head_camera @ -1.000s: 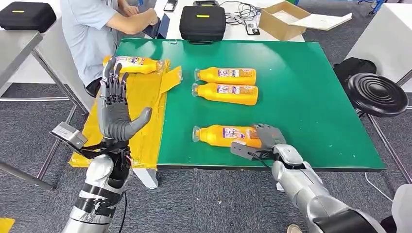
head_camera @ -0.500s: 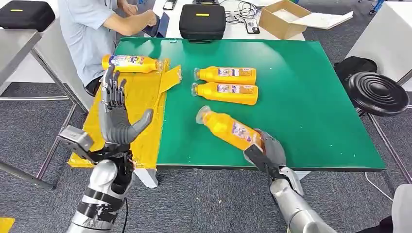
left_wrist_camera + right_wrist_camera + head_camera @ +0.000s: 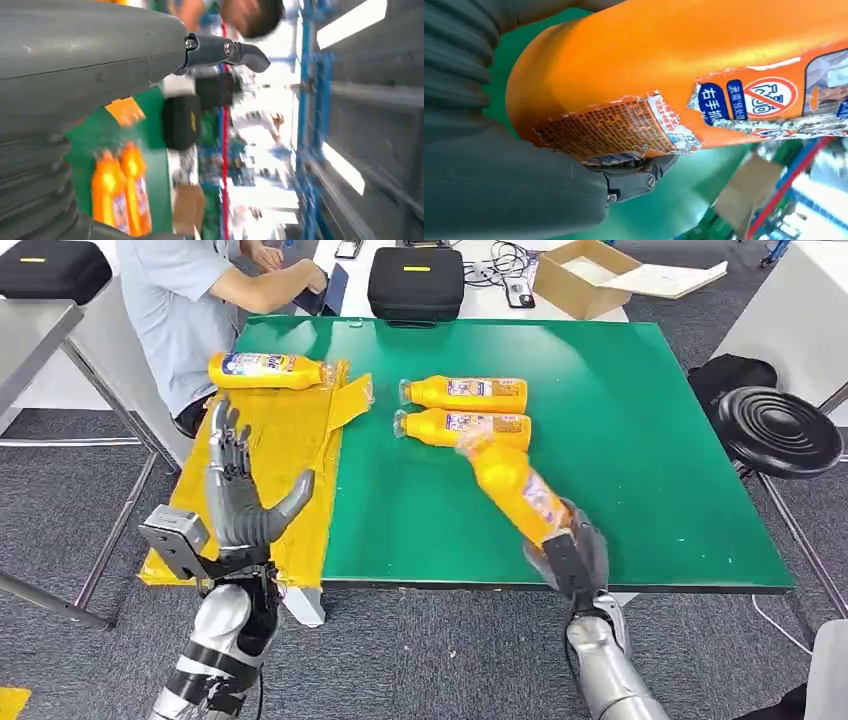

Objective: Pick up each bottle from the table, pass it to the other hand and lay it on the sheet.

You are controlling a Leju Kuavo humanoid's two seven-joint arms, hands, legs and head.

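1. The right hand (image 3: 572,558) grips the base of an orange bottle (image 3: 512,485), tilted up off the green table (image 3: 640,440) with its cap end toward the two bottles lying side by side (image 3: 465,412) (the label looks torn in the right wrist view)
2. The left hand (image 3: 238,495) is raised above the yellow sheet (image 3: 290,455), fingers spread wide, holding nothing
3. A fourth bottle (image 3: 265,370) lies at the sheet's far end, near a seated person (image 3: 185,300)

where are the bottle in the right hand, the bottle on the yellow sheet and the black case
held bottle (image 3: 512,488): head view, orange body above the right hand
bottle on the sheet (image 3: 262,370): head view, label mid-body
black case (image 3: 416,285): head view, lid top
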